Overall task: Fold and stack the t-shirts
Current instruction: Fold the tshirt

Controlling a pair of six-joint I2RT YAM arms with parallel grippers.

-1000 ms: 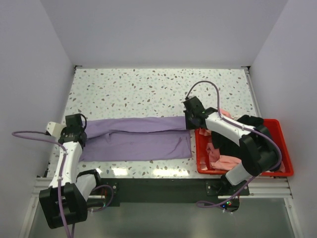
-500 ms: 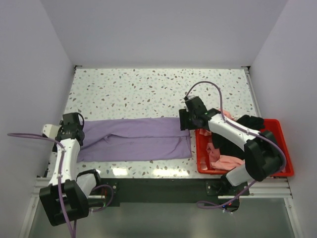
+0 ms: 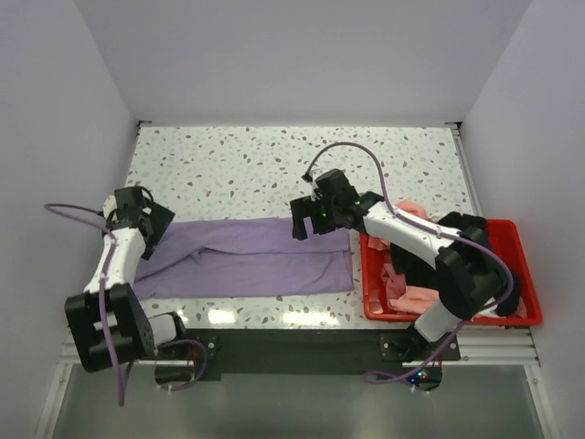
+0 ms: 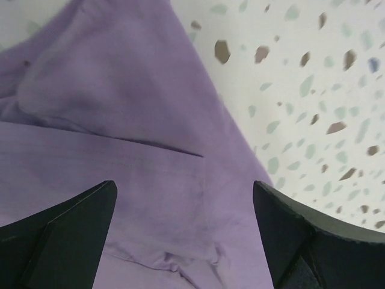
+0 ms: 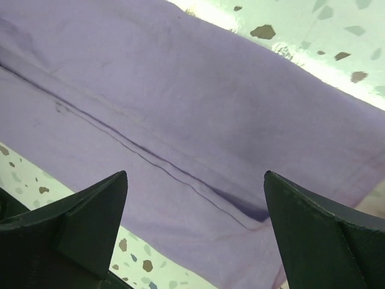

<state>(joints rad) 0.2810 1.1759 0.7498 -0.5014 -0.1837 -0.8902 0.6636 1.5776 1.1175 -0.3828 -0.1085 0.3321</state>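
A lavender-purple t-shirt (image 3: 251, 258) lies folded into a long flat band across the near part of the speckled table (image 3: 274, 165). My left gripper (image 3: 157, 224) hovers open over the band's left end, nothing between its fingers; the left wrist view shows the purple cloth (image 4: 120, 150) spread below the wide jaws. My right gripper (image 3: 300, 221) is open above the band's right part, a fold line in the cloth (image 5: 180, 120) running under it. Salmon-pink (image 3: 413, 297) and black (image 3: 462, 224) t-shirts lie heaped in the bin.
A red plastic bin (image 3: 512, 318) stands at the table's near right corner, under the right arm's elbow. White walls close in the table on three sides. Cables loop above both arms.
Both grippers have let go of the purple shirt's ends and opened wide. The right gripper moved left along the band; the left gripper shifted and turned at the left end.
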